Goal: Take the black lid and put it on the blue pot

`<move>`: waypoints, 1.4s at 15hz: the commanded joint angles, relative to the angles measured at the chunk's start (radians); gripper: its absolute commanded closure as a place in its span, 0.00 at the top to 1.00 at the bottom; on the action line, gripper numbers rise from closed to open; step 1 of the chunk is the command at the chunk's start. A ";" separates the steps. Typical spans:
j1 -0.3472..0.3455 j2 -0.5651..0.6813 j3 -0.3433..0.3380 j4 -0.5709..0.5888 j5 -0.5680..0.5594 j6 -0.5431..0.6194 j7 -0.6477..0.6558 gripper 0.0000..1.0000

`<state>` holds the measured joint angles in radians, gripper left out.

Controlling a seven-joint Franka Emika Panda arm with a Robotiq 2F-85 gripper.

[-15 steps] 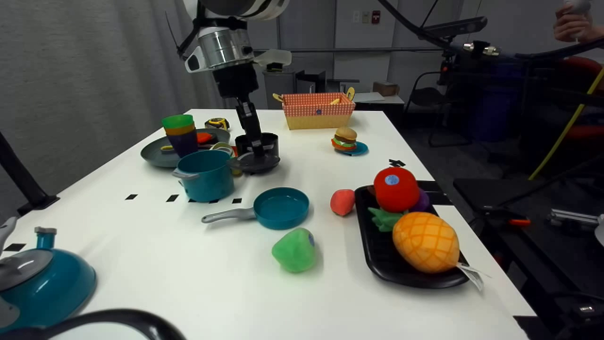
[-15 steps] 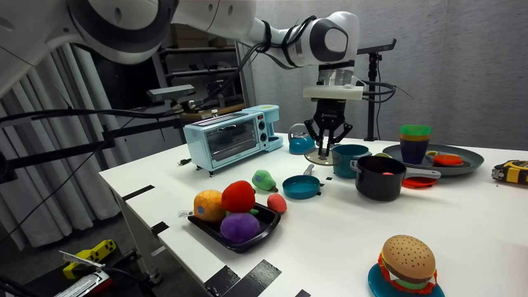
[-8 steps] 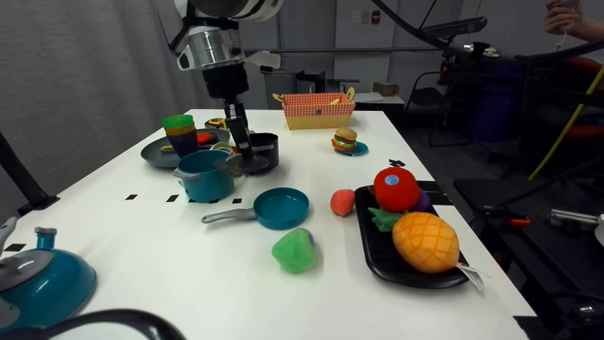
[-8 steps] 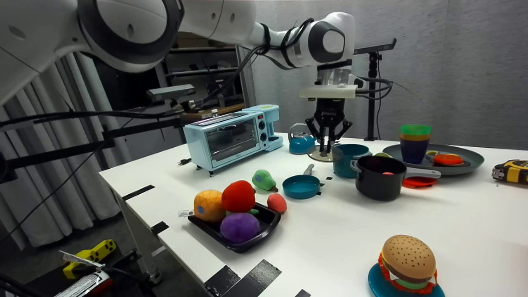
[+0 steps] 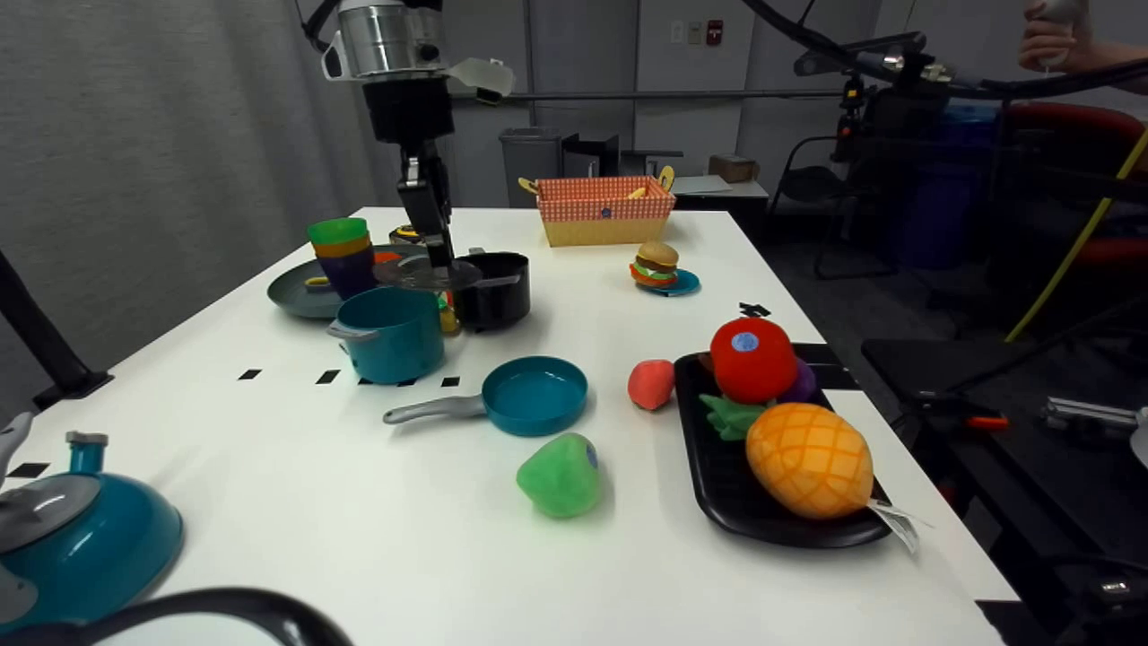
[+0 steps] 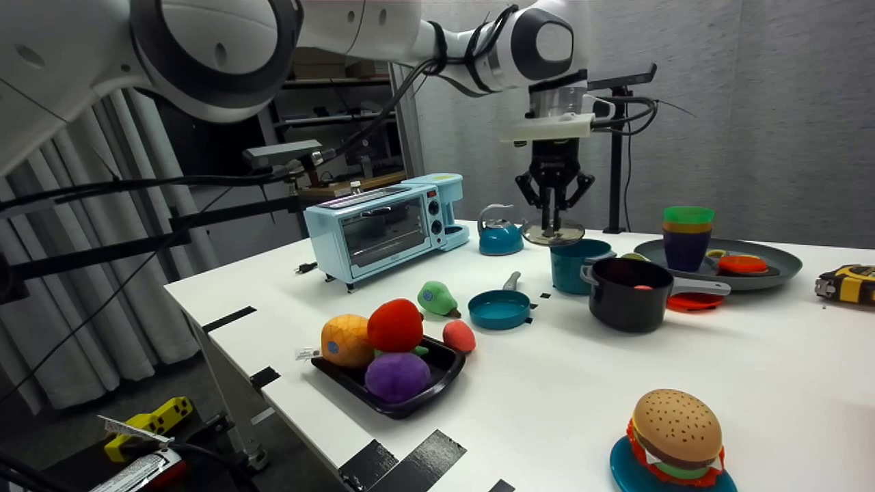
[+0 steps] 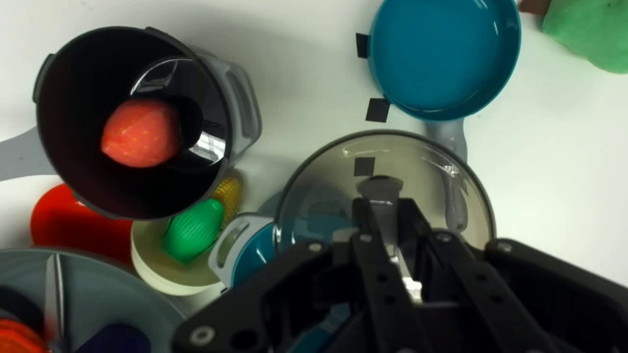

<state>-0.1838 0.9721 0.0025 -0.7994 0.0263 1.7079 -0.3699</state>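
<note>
The hand point(image 7: 385, 207) holds the lid point(image 5: 427, 276) aloft near the blue pot point(image 5: 396, 346)

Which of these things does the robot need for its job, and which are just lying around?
Part of the job:
lid, see-through with a dark rim
gripper, holding the lid
blue pot, uncovered, where the lid goes

Just lying around:
small blue pan
black pot
kettle
toaster oven
black tray with plush toys
toy burger
basket
stacked cups
tape measure

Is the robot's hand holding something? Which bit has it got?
Yes, the hand is holding a round, see-through lid, gripping it by the knob in the middle.
</note>
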 commanded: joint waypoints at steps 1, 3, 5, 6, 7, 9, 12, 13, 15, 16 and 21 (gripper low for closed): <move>0.008 0.061 -0.025 0.100 -0.009 0.053 0.090 0.04; 0.012 0.083 -0.032 0.114 -0.008 0.107 0.143 0.04; 0.011 0.102 -0.037 0.128 -0.006 0.147 0.190 0.04; 0.006 0.106 -0.040 0.141 -0.008 0.149 0.202 0.04; 0.005 0.114 -0.043 0.146 -0.009 0.160 0.218 0.04; 0.004 0.130 -0.049 0.159 -0.009 0.165 0.240 0.04; 0.000 0.152 -0.056 0.175 -0.005 0.155 0.260 0.04; 0.001 0.159 -0.057 0.179 -0.004 0.155 0.265 0.04; 0.005 0.177 -0.058 0.186 -0.006 0.157 0.273 0.04; 0.007 0.185 -0.058 0.190 -0.007 0.156 0.278 0.04; 0.021 0.210 -0.059 0.228 -0.013 0.146 0.284 0.04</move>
<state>-0.1789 1.1299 -0.0472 -0.6612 0.0259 1.8671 -0.1084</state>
